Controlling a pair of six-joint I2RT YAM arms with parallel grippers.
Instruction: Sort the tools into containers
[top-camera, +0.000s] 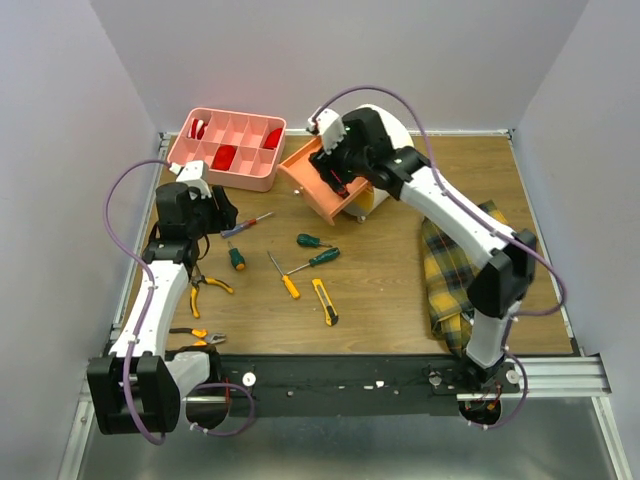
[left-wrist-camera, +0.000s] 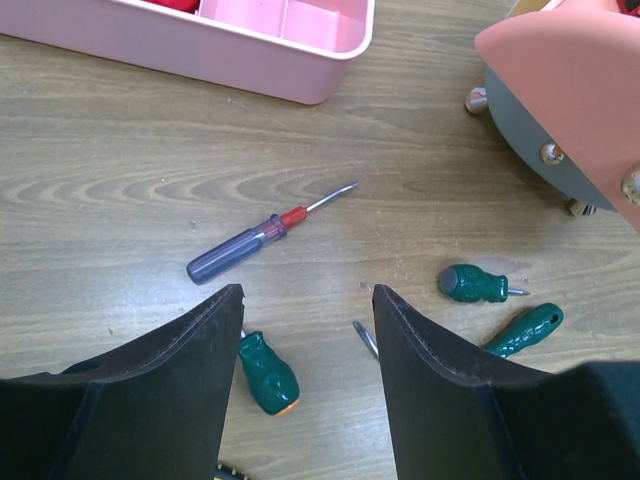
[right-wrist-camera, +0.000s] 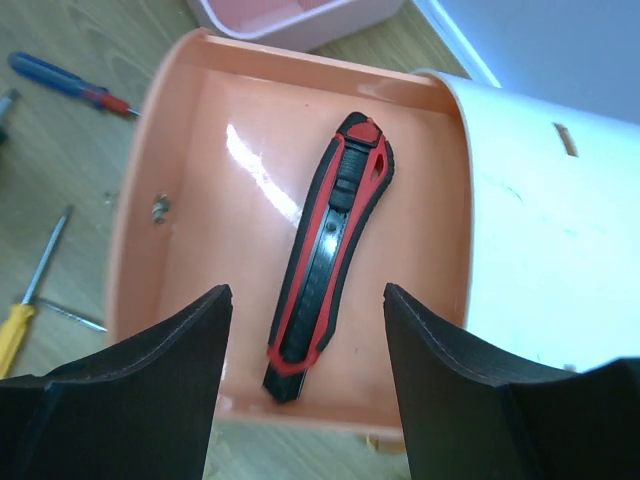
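Note:
The pink compartment tray (top-camera: 190, 150) stands at the back left, with red items in some cells. The cream drawer unit (top-camera: 392, 130) stands at the back centre with its orange drawer (top-camera: 310, 190) pulled open. My right gripper (right-wrist-camera: 308, 295) is open above the drawer (right-wrist-camera: 170, 150), where a red and black utility knife (right-wrist-camera: 333, 255) lies loose on the floor. My left gripper (left-wrist-camera: 308, 292) is open and empty above the table, near a blue and red screwdriver (left-wrist-camera: 245, 245) and a stubby green screwdriver (left-wrist-camera: 268, 372).
On the table lie another stubby green screwdriver (top-camera: 312, 241), a green screwdriver (top-camera: 318, 260), a yellow screwdriver (top-camera: 285, 278), a yellow utility knife (top-camera: 325, 301), yellow pliers (top-camera: 205, 290) and orange pliers (top-camera: 197, 337). A plaid cloth (top-camera: 460, 270) lies at the right.

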